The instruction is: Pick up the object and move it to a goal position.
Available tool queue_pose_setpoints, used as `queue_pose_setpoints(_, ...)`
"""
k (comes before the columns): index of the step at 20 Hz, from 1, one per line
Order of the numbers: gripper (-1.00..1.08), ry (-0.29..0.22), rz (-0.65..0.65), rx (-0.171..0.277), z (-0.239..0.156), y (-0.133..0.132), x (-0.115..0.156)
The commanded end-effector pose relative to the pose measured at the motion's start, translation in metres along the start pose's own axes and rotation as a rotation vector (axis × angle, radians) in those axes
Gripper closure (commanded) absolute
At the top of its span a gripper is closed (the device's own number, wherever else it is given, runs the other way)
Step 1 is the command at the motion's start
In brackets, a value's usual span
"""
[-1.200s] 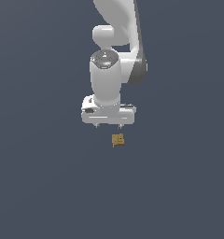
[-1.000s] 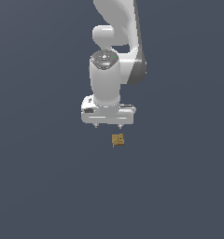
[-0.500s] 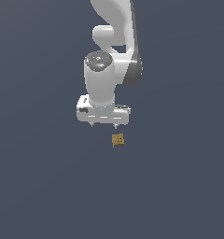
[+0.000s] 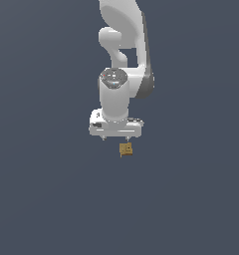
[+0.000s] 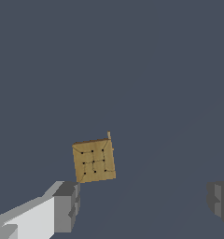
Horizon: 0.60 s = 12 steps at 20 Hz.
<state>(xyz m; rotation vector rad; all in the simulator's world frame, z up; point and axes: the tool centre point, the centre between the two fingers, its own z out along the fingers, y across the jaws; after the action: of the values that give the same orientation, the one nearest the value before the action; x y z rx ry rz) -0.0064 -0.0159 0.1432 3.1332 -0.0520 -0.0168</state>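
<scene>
The object [image 4: 125, 149] is a small golden-brown, flat, squarish block with dark dots on its face, lying on the dark grey floor. My white gripper [image 4: 115, 138] hangs just above it, slightly toward the exterior view's left, and does not touch it. In the wrist view the object [image 5: 94, 160] lies close to one grey fingertip [image 5: 66, 207]. The other fingertip [image 5: 220, 198] stands far off. The gripper [image 5: 143, 203] is open with nothing between its fingers.
A plain dark grey surface [image 4: 52, 199] lies all around. The white arm [image 4: 125, 45] rises above the gripper. No other objects show.
The gripper has come lower, closer to the object, after a small sideways sway. The object has not moved.
</scene>
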Motion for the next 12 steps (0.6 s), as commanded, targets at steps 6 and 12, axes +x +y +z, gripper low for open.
queue_pose_setpoints(6,-0.92,0.007,-0.087,0.003,0.053,-0.031,-0.007)
queue_pose_setpoints(12,-0.92,0.010,-0.127,0.007,0.078,-0.045,-0.013)
